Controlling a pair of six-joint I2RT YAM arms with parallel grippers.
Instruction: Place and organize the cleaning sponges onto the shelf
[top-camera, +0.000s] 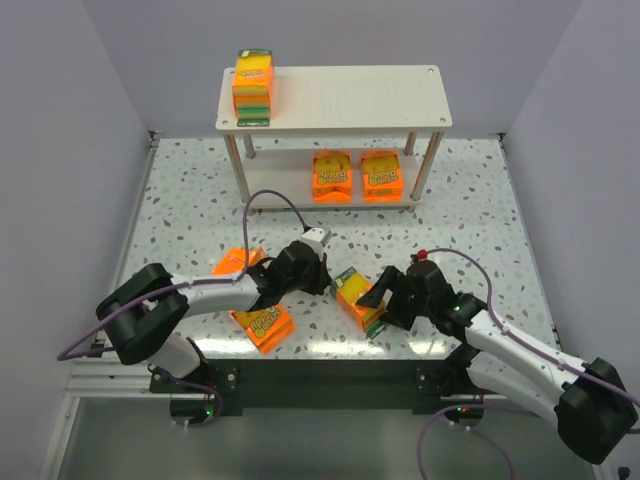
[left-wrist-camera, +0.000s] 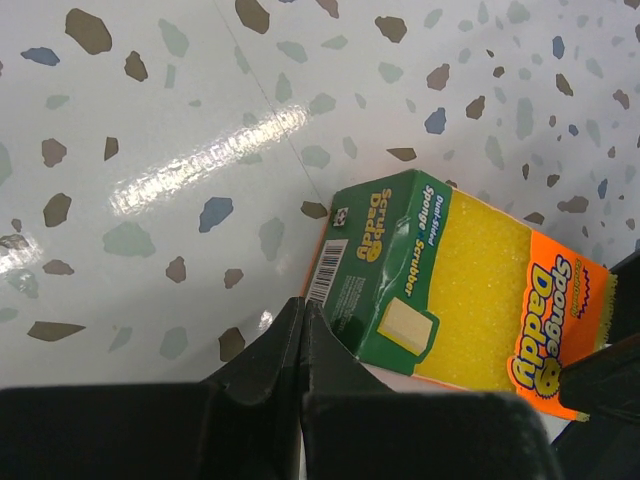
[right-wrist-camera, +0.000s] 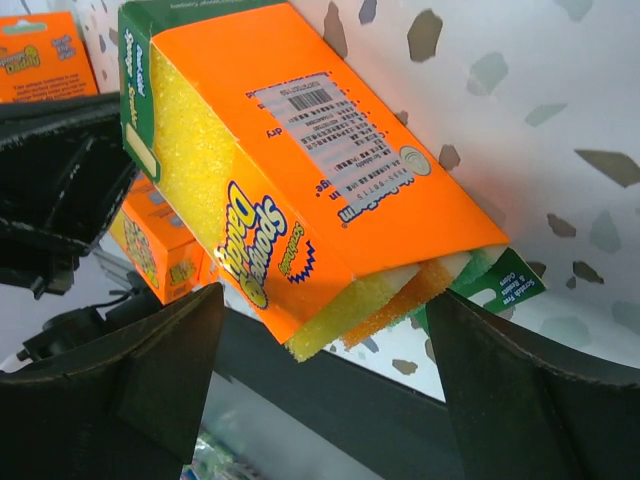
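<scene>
Pickup step: R end effector (right-wrist-camera: 320, 305) released astride sponge pack (right-wrist-camera: 300, 130), L end effector (left-wrist-camera: 302, 310) clenched empty; nxt: clamp, lift to shelf (top-camera: 350, 95).

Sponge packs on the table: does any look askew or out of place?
Yes. Three packs lie askew on the table, not on the shelf: one before the right pincer, one near the front edge, one partly under the left arm.

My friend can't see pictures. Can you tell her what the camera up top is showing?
A left robot arm and a right robot arm reach toward one orange sponge pack on a speckled table. Two more packs lie by the left arm. The pale wooden shelf behind holds one pack on top and two below.
</scene>
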